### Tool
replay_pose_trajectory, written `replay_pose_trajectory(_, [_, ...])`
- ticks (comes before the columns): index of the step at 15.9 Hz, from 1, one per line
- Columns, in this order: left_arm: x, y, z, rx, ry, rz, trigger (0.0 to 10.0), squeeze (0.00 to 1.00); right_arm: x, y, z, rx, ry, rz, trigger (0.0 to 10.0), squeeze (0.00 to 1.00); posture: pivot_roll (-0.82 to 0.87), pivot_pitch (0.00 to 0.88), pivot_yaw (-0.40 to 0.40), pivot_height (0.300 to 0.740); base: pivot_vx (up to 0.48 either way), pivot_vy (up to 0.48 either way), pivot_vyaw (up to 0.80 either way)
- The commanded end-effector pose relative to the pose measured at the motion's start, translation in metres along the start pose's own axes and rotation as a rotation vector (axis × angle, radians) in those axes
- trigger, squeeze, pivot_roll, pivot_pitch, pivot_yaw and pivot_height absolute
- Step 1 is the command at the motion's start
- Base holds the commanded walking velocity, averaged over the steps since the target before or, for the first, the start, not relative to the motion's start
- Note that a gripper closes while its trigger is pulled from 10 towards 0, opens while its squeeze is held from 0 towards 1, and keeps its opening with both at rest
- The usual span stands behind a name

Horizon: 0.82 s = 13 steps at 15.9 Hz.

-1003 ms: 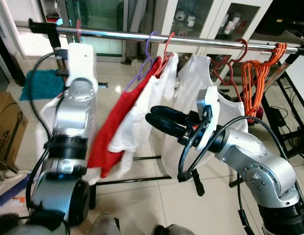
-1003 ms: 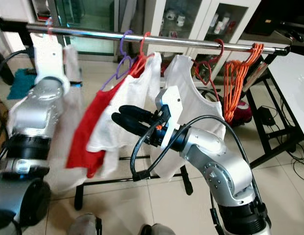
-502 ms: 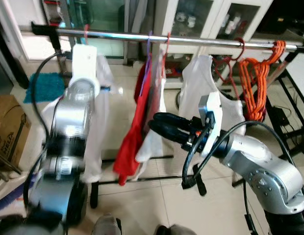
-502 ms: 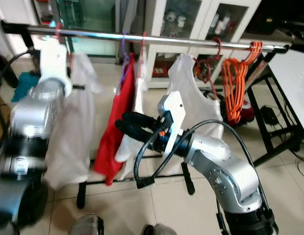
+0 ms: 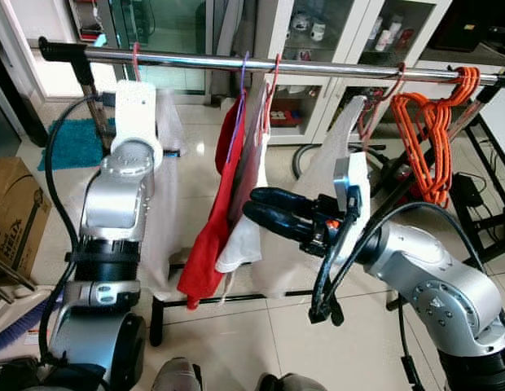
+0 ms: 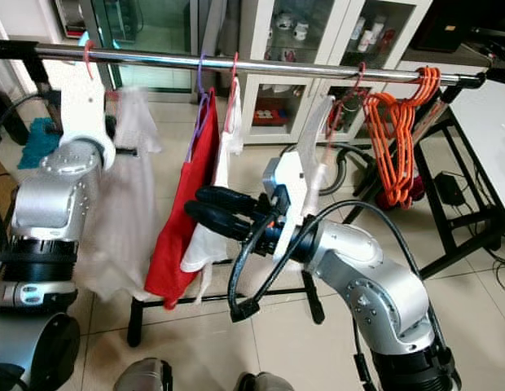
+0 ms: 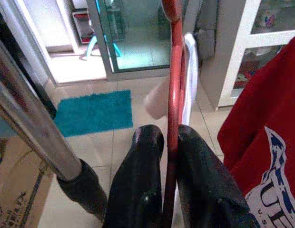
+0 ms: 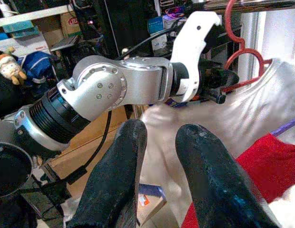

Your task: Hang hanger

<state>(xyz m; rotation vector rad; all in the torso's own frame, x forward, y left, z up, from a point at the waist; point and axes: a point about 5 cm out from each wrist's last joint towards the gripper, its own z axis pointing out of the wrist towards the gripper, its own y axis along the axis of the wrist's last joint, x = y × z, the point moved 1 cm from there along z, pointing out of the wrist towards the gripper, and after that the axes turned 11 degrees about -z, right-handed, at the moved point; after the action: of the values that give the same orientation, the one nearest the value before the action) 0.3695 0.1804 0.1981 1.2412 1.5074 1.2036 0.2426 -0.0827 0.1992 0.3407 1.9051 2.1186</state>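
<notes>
My left gripper [image 7: 170, 135] is raised to the left end of the steel rail [image 5: 334, 68] and is shut on the neck of a red hanger [image 7: 173, 80]. The hanger's hook [image 5: 135, 59] curves over the rail. A white garment [image 5: 167, 195] hangs from it behind my left arm. My right gripper [image 5: 251, 204] is open at mid height in front of the red shirt [image 5: 210, 236], with nothing between its fingers. In the right wrist view my left gripper [image 8: 222, 78] grips the red hanger [image 8: 242, 50] under the rail.
The red shirt hangs on a purple hanger [image 5: 239, 98] beside a white shirt [image 5: 243, 240]. Another white garment [image 5: 334, 163] and a bunch of orange hangers [image 5: 428, 122] hang further right. A cardboard box [image 5: 12, 212] and teal mat [image 5: 61, 138] lie on the left floor.
The red and white shirts, swung out to the left a second ago, still slant that way. The white garment on my left hanger is still swinging. Both grippers stay much where they were.
</notes>
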Motion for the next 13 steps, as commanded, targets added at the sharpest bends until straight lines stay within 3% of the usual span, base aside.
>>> replay_pose_trajectory(1, [-0.001,-0.023,-0.002,0.095,0.000,-0.009,10.0,1.00,0.001,0.007,-0.004,-0.020,-0.004,-0.030,10.0,0.00,0.04,0.065,-0.108,0.740,0.000,0.000,0.00])
replay_pose_trajectory(4, [0.010,-0.010,-0.011,0.040,0.029,-0.007,10.0,1.00,0.001,0.006,-0.004,-0.024,-0.010,-0.032,10.0,0.00,0.05,0.071,-0.106,0.740,0.000,0.000,0.00])
replay_pose_trajectory(6, [0.018,0.006,-0.031,-0.047,0.067,0.034,10.0,1.00,0.001,0.007,-0.007,-0.027,-0.018,-0.030,10.0,0.00,0.05,0.078,-0.103,0.740,0.000,0.000,0.00])
replay_pose_trajectory(7, [0.019,0.017,-0.044,-0.106,0.061,0.025,10.0,0.00,0.001,0.009,-0.010,-0.037,-0.028,-0.028,10.0,0.00,0.05,0.080,-0.097,0.740,0.000,0.000,0.00])
replay_pose_trajectory(8, [0.024,0.026,-0.058,-0.164,0.057,0.003,10.0,0.00,-0.001,0.011,-0.013,-0.047,-0.045,-0.028,10.0,0.00,0.05,0.086,-0.094,0.740,0.000,0.000,0.00])
replay_pose_trajectory(9, [0.025,0.029,-0.062,-0.182,0.050,-0.003,10.0,0.00,-0.001,0.012,-0.013,-0.048,-0.051,-0.028,10.0,0.00,0.05,0.088,-0.093,0.740,0.000,0.000,0.00])
replay_pose_trajectory(10, [0.023,0.044,-0.077,-0.274,-0.031,-0.046,10.0,0.00,-0.003,0.014,-0.016,-0.051,-0.061,-0.035,10.0,0.00,0.06,0.095,-0.095,0.740,0.000,0.000,0.00])
replay_pose_trajectory(12, [0.017,0.048,-0.084,-0.309,-0.098,0.002,10.0,0.00,-0.004,0.014,-0.016,-0.050,-0.065,-0.034,10.0,0.00,0.06,0.095,-0.097,0.740,0.000,0.000,0.00])
replay_pose_trajectory(13, [0.013,0.059,-0.092,-0.403,-0.162,-0.066,10.0,0.00,-0.004,0.014,-0.017,-0.053,-0.068,-0.033,10.0,0.00,0.06,0.098,-0.099,0.740,0.000,0.000,0.00])
